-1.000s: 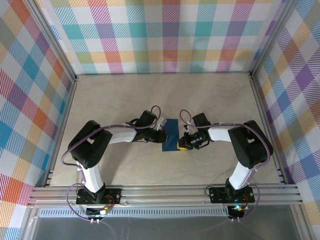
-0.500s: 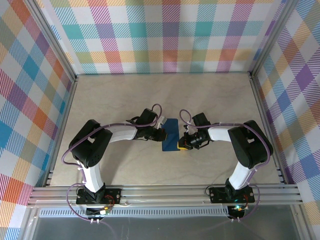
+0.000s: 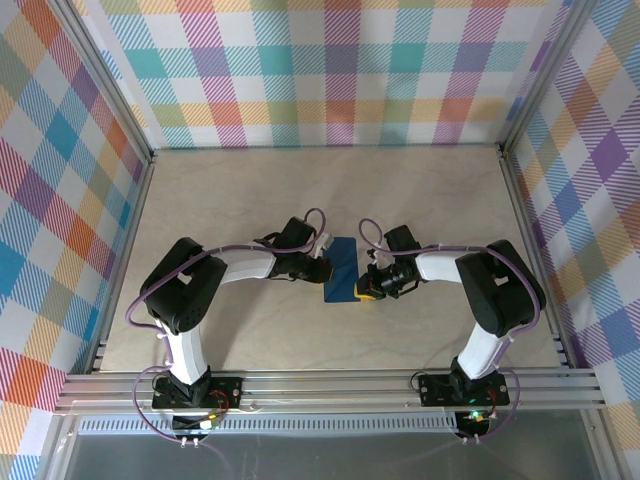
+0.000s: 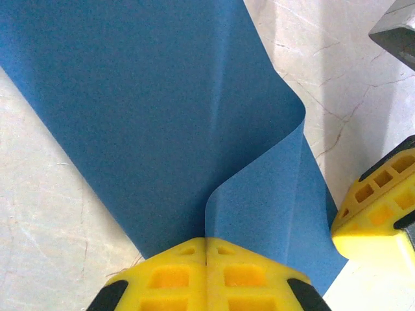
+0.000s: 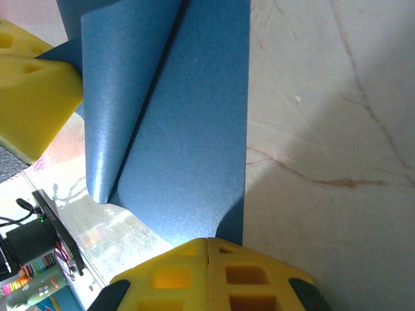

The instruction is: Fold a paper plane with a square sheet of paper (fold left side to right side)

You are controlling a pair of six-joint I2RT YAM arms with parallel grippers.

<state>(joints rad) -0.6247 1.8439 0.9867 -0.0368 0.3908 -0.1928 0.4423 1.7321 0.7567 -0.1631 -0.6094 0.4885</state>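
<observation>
The left gripper (image 4: 206, 259) has its yellow fingers pressed together on the near edge of the square sheet of paper (image 4: 142, 116). They pinch a flap that curls up off the table (image 4: 39, 214) and sweeps toward 1 o'clock in the left wrist view. The rest of the dark-blue sheet lies flat, stretching toward 11 o'clock. The right gripper (image 5: 207, 256) also has its fingers together. Its tips meet the sheet's edge at about 1 o'clock of them (whether any paper is caught between them I cannot tell). From there the sheet runs flat toward 12 o'clock, with the raised flap at 10 o'clock. From above, the left gripper sits at the sheet's 9 o'clock edge and the right gripper at its 5 o'clock corner, with the sheet near the middle of the pale marbled table
</observation>
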